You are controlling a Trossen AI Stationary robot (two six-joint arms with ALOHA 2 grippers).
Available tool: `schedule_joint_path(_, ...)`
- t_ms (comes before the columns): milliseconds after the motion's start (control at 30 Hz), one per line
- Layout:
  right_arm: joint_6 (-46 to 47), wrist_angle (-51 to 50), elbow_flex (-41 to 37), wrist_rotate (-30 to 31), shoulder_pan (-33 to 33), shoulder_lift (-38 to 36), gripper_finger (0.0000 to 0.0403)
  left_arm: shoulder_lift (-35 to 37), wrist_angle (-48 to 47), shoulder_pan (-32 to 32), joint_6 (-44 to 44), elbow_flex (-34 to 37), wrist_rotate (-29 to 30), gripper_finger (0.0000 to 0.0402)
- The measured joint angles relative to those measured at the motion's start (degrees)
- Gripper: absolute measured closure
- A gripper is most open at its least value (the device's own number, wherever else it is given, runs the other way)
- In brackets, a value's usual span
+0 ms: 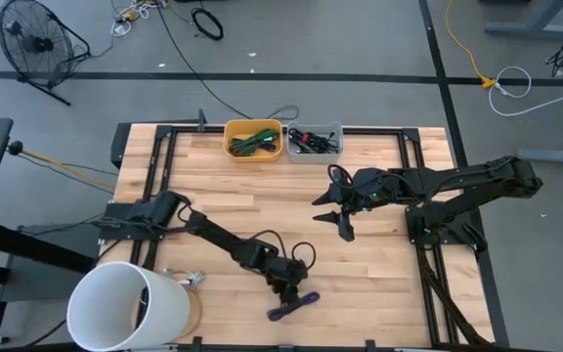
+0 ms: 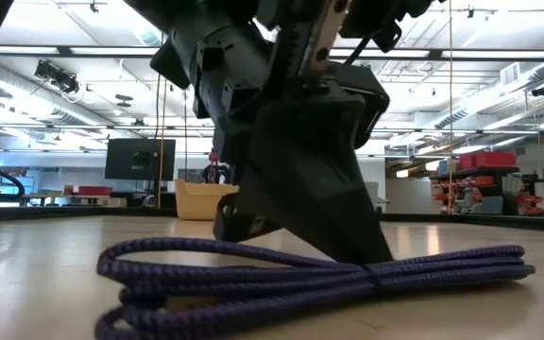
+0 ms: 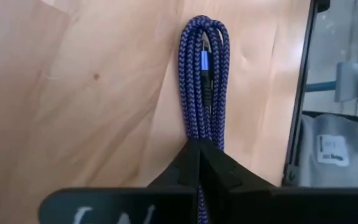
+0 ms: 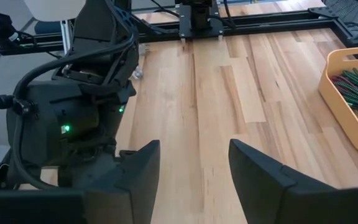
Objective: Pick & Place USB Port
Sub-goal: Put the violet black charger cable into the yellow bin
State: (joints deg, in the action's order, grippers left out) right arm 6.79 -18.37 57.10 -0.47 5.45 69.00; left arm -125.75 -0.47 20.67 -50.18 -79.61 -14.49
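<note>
Down at the near edge of the wooden table [image 1: 233, 210], just beside the big white bucket [image 1: 125, 308], a coiled purple USB cable [image 1: 294, 305] lies flat on the boards. The left gripper [image 1: 286, 289] stands right over the middle of that cable, its dark fingers [image 3: 197, 168] pressed together and touching the braided bundle. From the cable, the right gripper [image 1: 343, 225] hangs well apart toward the middle of the table, its two fingers [image 4: 260, 168] spread wide with bare wood between them. Across the table from the cable sit a yellow bin [image 1: 253, 139] and a grey bin [image 1: 315, 141], side by side.
</note>
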Motion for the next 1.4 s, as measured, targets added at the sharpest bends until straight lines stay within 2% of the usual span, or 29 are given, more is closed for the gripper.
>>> schedule_joint_path(233,-0.1,-0.3,0.0,0.0,0.0,0.0,0.0211,2.8,-2.2,0.2,2.6,-0.3,2.8,0.0400)
schedule_joint_path(433,-0.2,-0.7,0.0,0.0,0.0,0.0,0.0211,6.8,-9.7,1.0,6.1,-2.9,7.2,0.0400)
schedule_joint_path(533,-0.2,-0.8,0.0,0.0,0.0,0.0,0.0211,8.3,-14.8,1.4,6.0,-4.1,7.0,0.0400)
schedule_joint_path(633,-0.3,-0.7,0.0,0.0,0.0,0.0,0.0211,8.2,-15.3,2.5,7.3,-4.4,8.6,0.0395)
schedule_joint_path(767,-0.3,-0.6,0.0,0.0,0.0,0.0,0.0211,6.6,-19.0,2.8,5.5,-4.3,6.2,0.0361)
schedule_joint_path(900,-0.3,-0.1,0.0,0.0,0.0,0.0,0.0211,5.9,-17.1,2.7,5.1,-4.3,5.4,0.0309)
schedule_joint_path(1133,-0.4,-0.1,0.0,0.0,0.0,0.0,0.0211,5.7,-15.0,2.8,7.6,-4.4,7.6,0.0224)
schedule_joint_path(1267,-0.4,-0.2,0.0,0.0,0.0,0.0,0.0211,5.7,-15.1,2.8,7.8,-4.4,9.9,0.0203)
schedule_joint_path(1400,-0.6,-0.3,0.0,0.0,0.0,0.0,0.0211,5.3,-14.0,2.8,7.9,-4.4,10.6,0.0200)
